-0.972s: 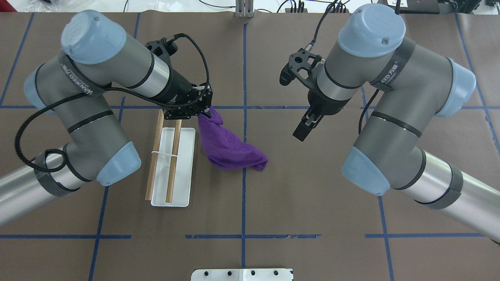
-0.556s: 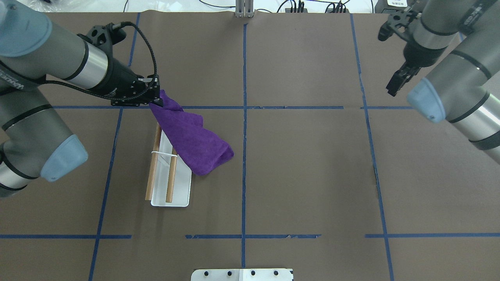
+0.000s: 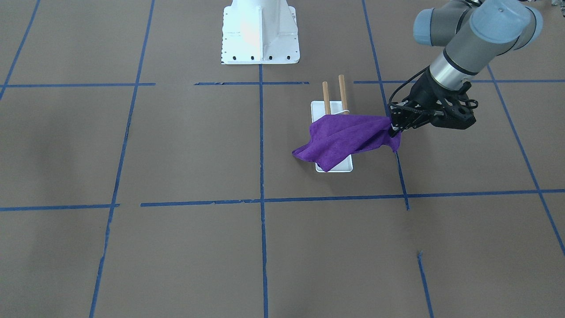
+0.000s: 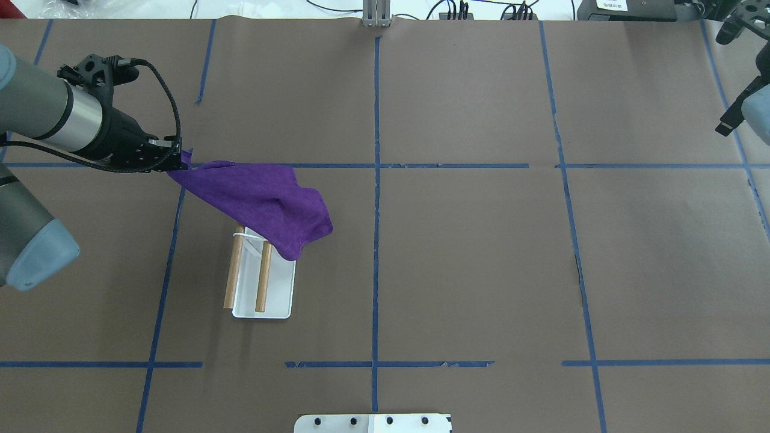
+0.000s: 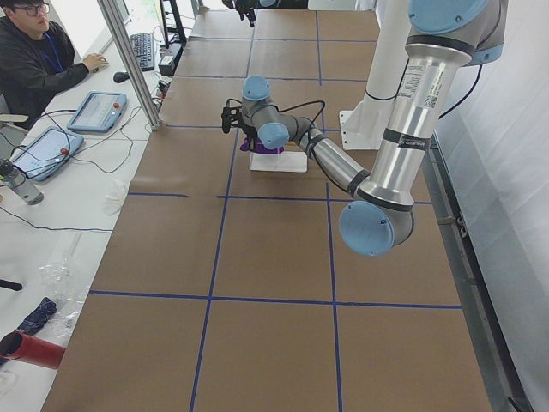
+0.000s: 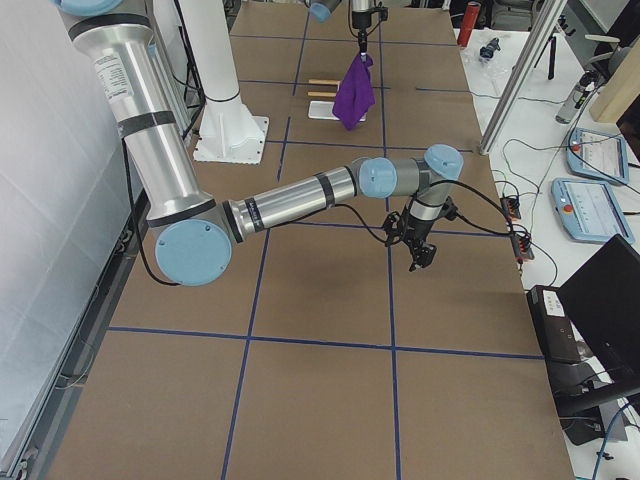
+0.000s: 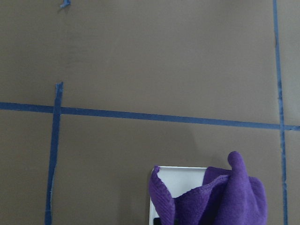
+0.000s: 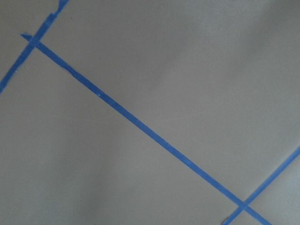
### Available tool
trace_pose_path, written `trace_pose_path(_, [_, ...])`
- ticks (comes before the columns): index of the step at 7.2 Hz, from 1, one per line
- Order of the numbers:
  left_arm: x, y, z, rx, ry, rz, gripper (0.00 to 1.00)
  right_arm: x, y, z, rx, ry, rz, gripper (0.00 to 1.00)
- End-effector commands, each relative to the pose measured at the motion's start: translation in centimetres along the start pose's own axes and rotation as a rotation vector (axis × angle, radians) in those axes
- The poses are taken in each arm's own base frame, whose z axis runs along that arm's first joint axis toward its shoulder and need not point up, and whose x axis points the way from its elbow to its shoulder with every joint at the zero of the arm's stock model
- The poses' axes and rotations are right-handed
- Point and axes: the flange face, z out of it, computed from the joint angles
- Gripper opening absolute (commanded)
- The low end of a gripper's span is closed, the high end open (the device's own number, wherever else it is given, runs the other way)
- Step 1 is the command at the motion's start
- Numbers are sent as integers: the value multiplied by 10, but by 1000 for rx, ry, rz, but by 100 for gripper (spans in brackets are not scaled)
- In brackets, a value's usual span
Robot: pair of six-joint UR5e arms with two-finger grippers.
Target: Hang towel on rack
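The purple towel [image 4: 258,201] hangs by one corner from my left gripper [image 4: 177,162], which is shut on it to the left of and beyond the rack. The towel spreads over the rack's far end and hides that end of the two wooden dowels [image 4: 231,279]; I cannot tell if it rests on them. The white base [image 4: 278,297] shows at the near end. In the front-facing view the towel [image 3: 348,137] stretches from the left gripper [image 3: 392,128] across the rack base [image 3: 342,167]. My right gripper [image 4: 725,127] is at the far right edge, is open and holds nothing.
Brown paper with blue tape lines covers the table [image 4: 469,258]. The white robot pedestal [image 3: 260,33] stands at the robot's side. Cables and devices [image 4: 457,9] lie along the far edge. An operator [image 5: 39,60] sits at a side desk.
My left gripper has moved left with the towel, pulling it from beside the rack across the rack's far end. My right arm has withdrawn to the far right edge.
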Motion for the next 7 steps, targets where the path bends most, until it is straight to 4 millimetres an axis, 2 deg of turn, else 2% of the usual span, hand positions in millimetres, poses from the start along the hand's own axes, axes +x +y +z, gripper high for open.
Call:
trace_pose_path(1, [-13, 1, 10, -11, -25, -7, 0, 16, 20, 0, -1, -2, 9, 100])
trace_pose_path(2, [-14, 1, 11, -8, -30, -7, 7, 19, 24, 0, 0, -3, 15, 100])
trace_pose_path(3, [-18, 0, 14, -9, -37, -9, 20, 22, 28, -1, 1, -2, 26, 100])
trace_pose_path(4, [-18, 0, 14, -6, -38, -8, 58, 24, 30, -2, 3, -1, 30, 100])
trace_pose_path(5, [-21, -3, 14, 19, -52, -6, 85, 27, 33, -4, 5, 2, 31, 100])
trace_pose_path(6, [-30, -2, 15, 14, -68, 80, 100, 37, 47, -5, 6, 3, 38, 100])
trace_pose_path(7, [-62, 5, 16, -6, -105, 206, 100, 53, 73, -4, 6, 0, 87, 100])
